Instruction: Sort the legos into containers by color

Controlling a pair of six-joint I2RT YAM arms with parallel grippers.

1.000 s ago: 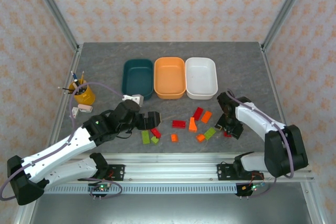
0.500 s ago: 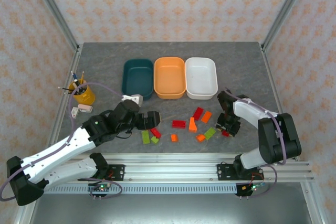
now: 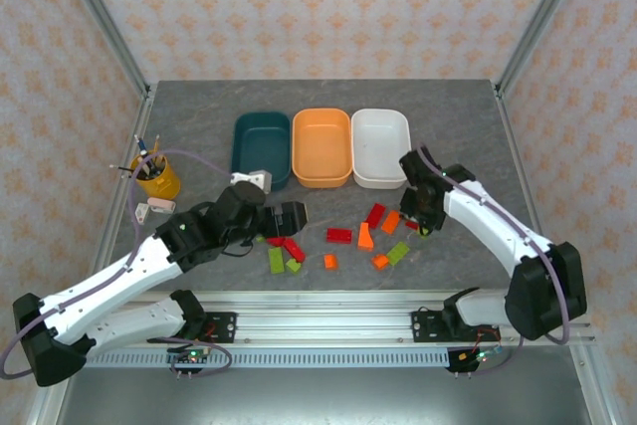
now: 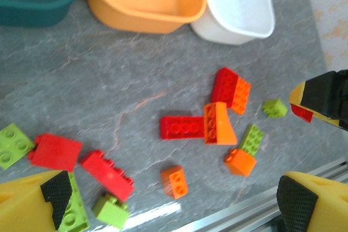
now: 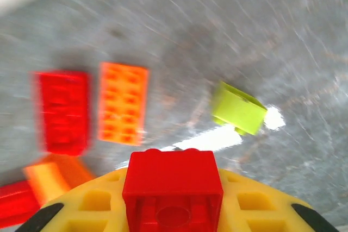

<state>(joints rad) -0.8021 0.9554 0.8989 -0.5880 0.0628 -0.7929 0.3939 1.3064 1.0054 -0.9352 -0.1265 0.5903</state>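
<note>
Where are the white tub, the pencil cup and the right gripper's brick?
white tub (image 3: 381, 146): top view, bare floor.
pencil cup (image 3: 162, 183): top view, yellow side.
red brick (image 5: 173, 186): right wrist view, its middle.

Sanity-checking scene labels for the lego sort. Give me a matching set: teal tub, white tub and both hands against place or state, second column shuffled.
Column one:
1. dark teal tub
2. white tub
3. left hand
4. right hand

Column two:
A. shut on a red brick
B. rightmost tub
C. open, nothing held
D. leftmost tub

Pairs: 1-D, 2-B, 3-C, 4-A
</note>
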